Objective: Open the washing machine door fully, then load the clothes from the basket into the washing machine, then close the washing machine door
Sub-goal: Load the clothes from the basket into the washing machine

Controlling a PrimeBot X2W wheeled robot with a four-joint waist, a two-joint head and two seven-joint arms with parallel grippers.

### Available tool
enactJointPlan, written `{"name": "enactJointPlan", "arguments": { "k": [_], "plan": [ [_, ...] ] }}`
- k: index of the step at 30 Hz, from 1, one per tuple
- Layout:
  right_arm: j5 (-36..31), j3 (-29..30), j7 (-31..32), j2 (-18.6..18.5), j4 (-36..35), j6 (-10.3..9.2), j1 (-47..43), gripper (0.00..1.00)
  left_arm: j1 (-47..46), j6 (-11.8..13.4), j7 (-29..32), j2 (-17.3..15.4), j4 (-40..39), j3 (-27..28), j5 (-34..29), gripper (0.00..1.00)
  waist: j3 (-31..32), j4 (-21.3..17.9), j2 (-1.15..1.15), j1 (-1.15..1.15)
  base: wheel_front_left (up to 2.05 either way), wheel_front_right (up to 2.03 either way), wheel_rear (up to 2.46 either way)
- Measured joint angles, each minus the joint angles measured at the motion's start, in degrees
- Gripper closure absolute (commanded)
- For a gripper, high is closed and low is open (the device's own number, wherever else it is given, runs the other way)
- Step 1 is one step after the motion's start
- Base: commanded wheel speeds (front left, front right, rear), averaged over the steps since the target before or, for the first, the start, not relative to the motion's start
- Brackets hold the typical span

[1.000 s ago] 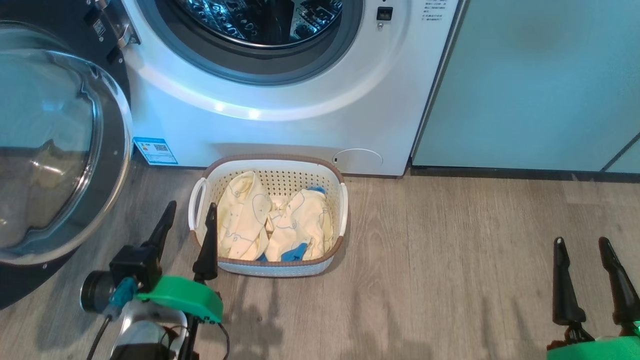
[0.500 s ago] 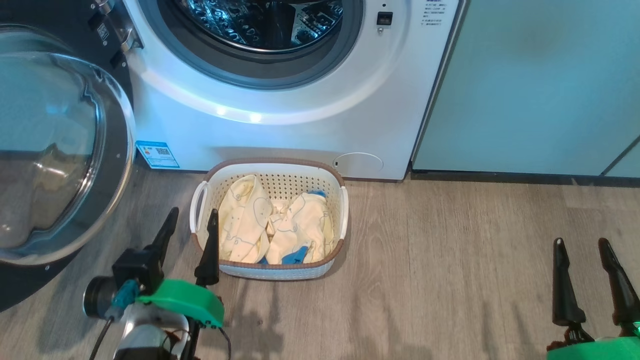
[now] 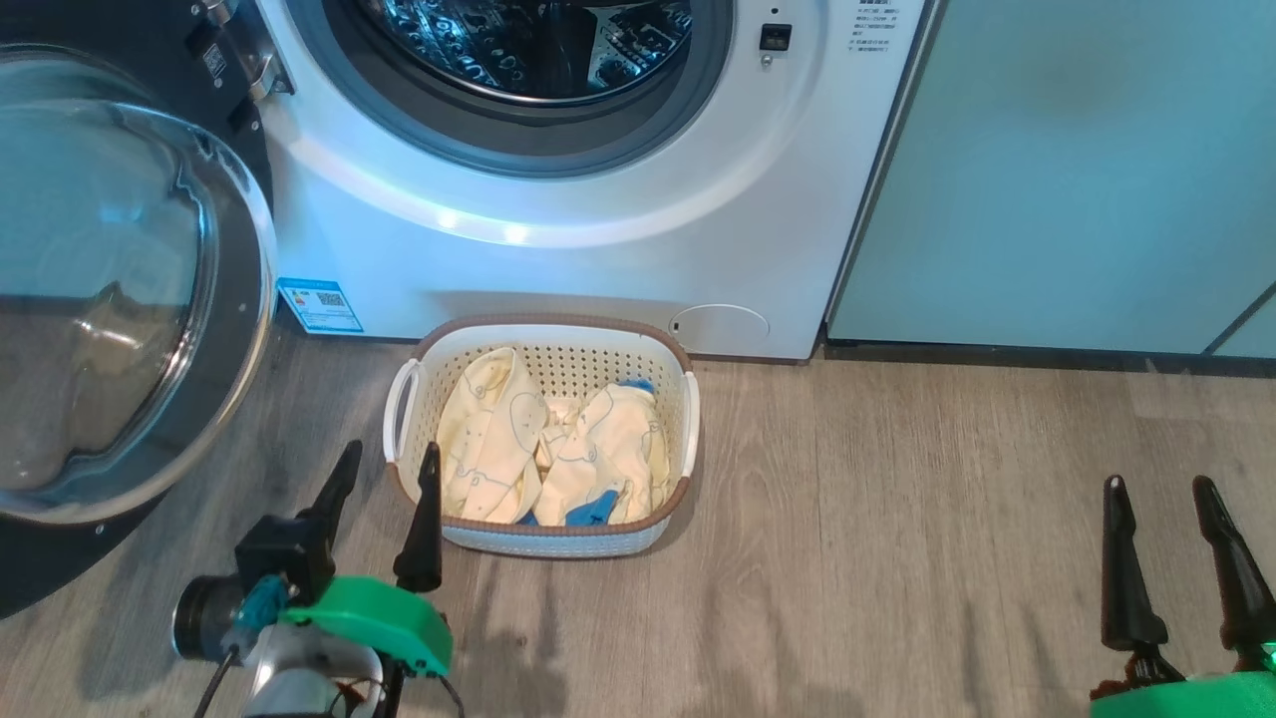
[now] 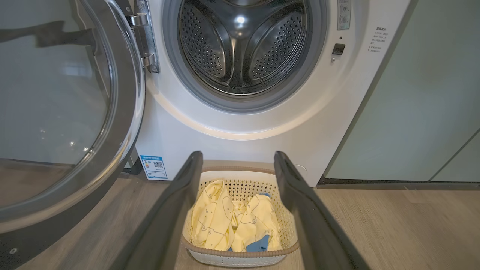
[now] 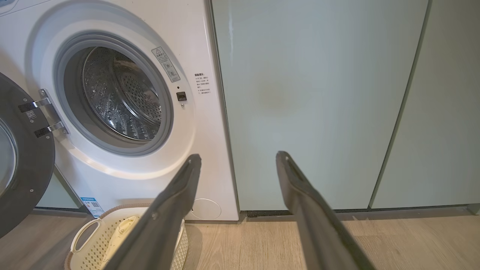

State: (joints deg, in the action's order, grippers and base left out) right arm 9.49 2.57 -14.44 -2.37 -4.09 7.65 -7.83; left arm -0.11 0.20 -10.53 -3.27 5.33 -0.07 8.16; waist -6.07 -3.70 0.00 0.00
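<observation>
The white washing machine (image 3: 638,239) (image 4: 337,112) (image 5: 210,123) stands with its steel drum (image 4: 243,41) exposed. Its door (image 3: 120,289) (image 4: 63,105) (image 5: 22,157) hangs swung wide to the left, the glass bowl bulging outward. On the floor before the machine sits the cream basket (image 3: 688,419) (image 4: 288,228) (image 5: 86,240) holding pale-yellow clothes (image 3: 588,449) (image 4: 221,217) and a small blue piece (image 3: 588,511). My left gripper (image 3: 389,459) (image 4: 238,157) is open just left of the basket's near corner, empty. My right gripper (image 3: 1159,484) (image 5: 238,157) hovers open and empty far to the right over the floor.
Pale green cabinet panels (image 3: 1077,170) (image 5: 322,101) fill the wall right of the washer. A blue sticker (image 3: 319,304) and a round flap (image 3: 720,326) sit low on the washer's front. Wood-look floor (image 3: 897,538) stretches between the basket and my right gripper.
The head camera has shifted slightly, so the whole scene sits a bit lower and to the right. My left gripper has drawn back a little toward the near side of the basket.
</observation>
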Motion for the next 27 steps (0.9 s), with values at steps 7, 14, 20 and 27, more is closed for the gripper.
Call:
{"name": "enactJointPlan", "arguments": {
  "k": [7, 14, 20, 27],
  "plan": [
    [0.0, 0.0, 0.0, 0.0, 0.1, 0.0, -0.1, 0.0, 0.1, 0.5, 0.0, -0.2, -0.4, -0.2, 0.0, 0.0, 0.0, -0.2, 0.0, 0.0, 1.17, -1.17, 0.0],
    [0.0, 0.0, 0.0, 0.0, 0.1, 0.0, 0.0, 0.0, 0.1, 0.5, 0.0, -0.5, -0.9, -0.6, 0.0, 0.0, -0.4, -0.2, 0.0, 0.0, 2.0, -2.0, 0.0],
    [0.2, 0.0, 0.0, 0.1, 0.0, 0.0, 0.0, 0.0, 0.0, 0.5, 0.0, -1.0, -1.4, -1.5, 0.0, 0.0, -1.1, -0.1, 0.0, 0.01, 1.59, -1.59, 0.0],
    [0.2, 0.0, 0.0, 0.1, 0.0, 0.0, 0.3, 0.0, -0.2, 0.5, -0.1, -1.4, -1.4, -1.8, 0.0, 0.0, -1.5, 0.0, 0.0, 0.0, 0.71, -0.71, 0.0]
  ]
}}
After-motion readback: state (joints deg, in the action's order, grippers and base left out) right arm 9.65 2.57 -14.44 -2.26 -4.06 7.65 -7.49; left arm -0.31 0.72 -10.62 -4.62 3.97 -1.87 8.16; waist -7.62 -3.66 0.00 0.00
